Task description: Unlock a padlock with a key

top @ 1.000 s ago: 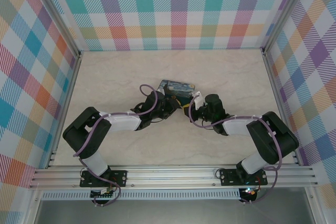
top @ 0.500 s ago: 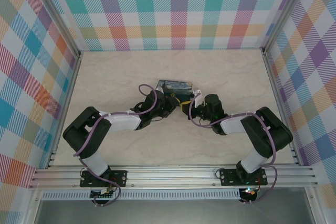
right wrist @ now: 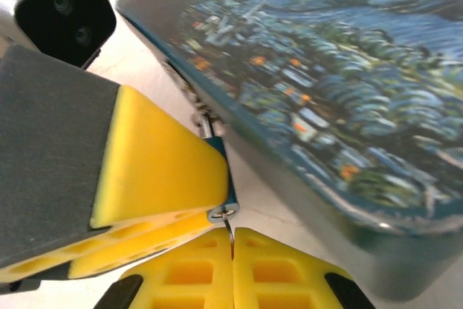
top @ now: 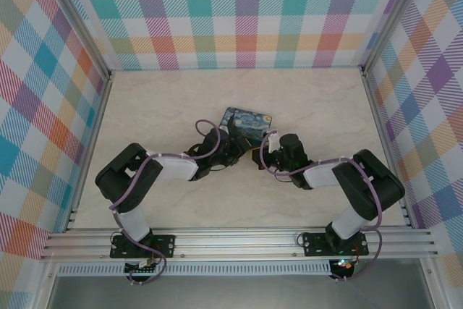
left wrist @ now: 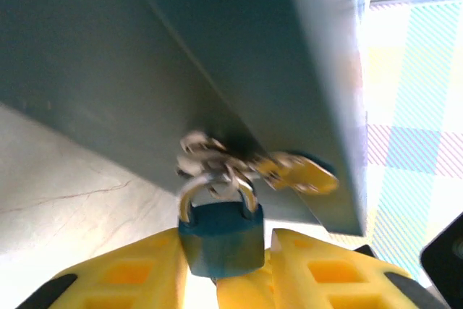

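Padlock (left wrist: 221,240) is hanging off the tin box (left wrist: 145,70), body loose in the left pincer (left wrist: 224,258). The right pincer (right wrist: 232,245), clamped on the key (right wrist: 229,226), is seemingly holding its tip at the keyhole just ahead. Next move is calling for a straight push, then a twist.

The tabletop (top: 166,99) is a pale cream, marble-veined surface under even, bright light. It is closed in on three sides, by a back wall (top: 239,12), a left wall (top: 36,106) and a right wall (top: 427,106), all in a pastel check of teal, orange, purple, pink and yellow on white. Slim aluminium posts (top: 73,16) run up the back corners, and a ribbed aluminium rail (top: 231,240) crosses the near edge — below it lies a grey strip of floor (top: 239,291).
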